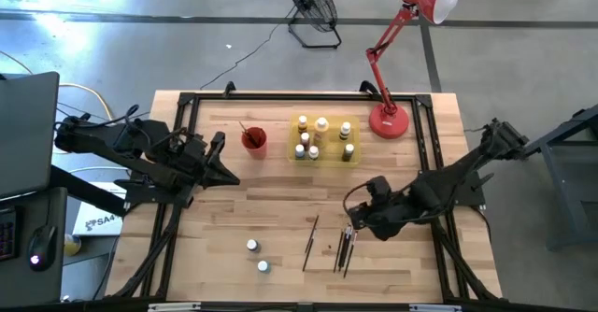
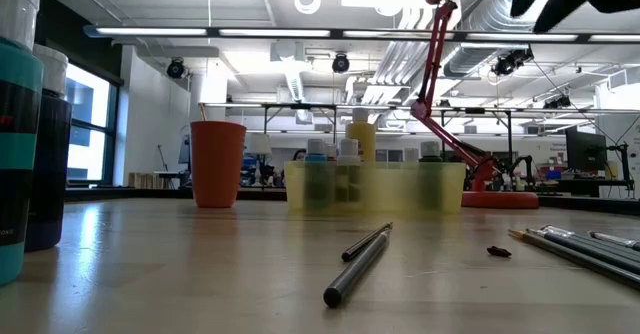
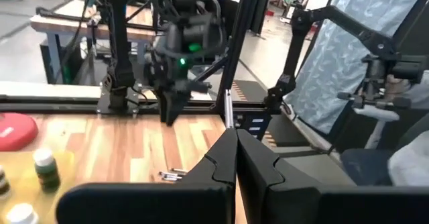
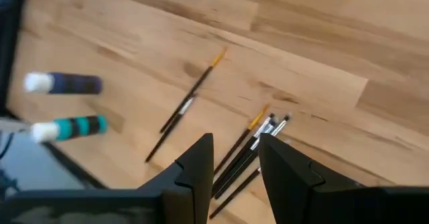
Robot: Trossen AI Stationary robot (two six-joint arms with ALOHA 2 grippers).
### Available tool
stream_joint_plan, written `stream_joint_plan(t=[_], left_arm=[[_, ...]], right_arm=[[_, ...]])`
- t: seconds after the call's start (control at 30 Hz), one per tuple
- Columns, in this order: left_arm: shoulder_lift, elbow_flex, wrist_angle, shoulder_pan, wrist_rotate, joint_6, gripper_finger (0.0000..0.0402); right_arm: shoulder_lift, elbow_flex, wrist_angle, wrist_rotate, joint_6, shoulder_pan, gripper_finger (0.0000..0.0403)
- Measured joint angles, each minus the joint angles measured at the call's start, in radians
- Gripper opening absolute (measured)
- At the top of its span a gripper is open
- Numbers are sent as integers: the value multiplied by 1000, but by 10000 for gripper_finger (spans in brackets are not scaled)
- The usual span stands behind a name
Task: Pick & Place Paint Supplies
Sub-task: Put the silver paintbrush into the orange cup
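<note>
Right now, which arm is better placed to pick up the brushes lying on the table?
Probably the right. Its gripper hangs open directly over the cluster of brushes, while the left gripper waits shut far off near the red cup.

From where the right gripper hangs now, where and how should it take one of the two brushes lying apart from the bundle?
Probably at mid-handle, from straight above. Each paintbrush lies flat on the table close beside the other, clear of the brush bundle, so fingers set across its thin shaft have free wood on only one side. The right gripper, open, hangs over the bundle and would need to shift toward the two loose bottles.
</note>
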Motion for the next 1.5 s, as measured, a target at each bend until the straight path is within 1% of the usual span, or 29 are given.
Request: stream_joint_plan(t=[0.17,0.3,0.47,0.6,0.73,0.87,1.1,1.27,1.5], left_arm=[[0,0,1,0,-19,63,1],[0,0,1,0,-33,65,1],[0,0,1,0,-81,55,1],[0,0,1,0,-90,57,1],[0,0,1,0,-90,89,1],[0,0,1,0,-90,146,1],[0,0,-7,0,-93,207,1],[0,0,-19,0,-97,257,1],[0,0,-22,0,-96,246,1]], right_arm=[[58,0,-19,-75,86,-5,110],[109,0,-65,-157,173,-4,110],[176,0,-122,-223,254,5,110],[218,0,-116,-224,260,4,110],[251,0,-84,-223,340,2,110],[275,0,-38,-220,386,2,110],[314,0,-25,-217,517,-2,110],[352,0,28,-218,527,-4,110],[397,0,41,-230,523,-4,110]])
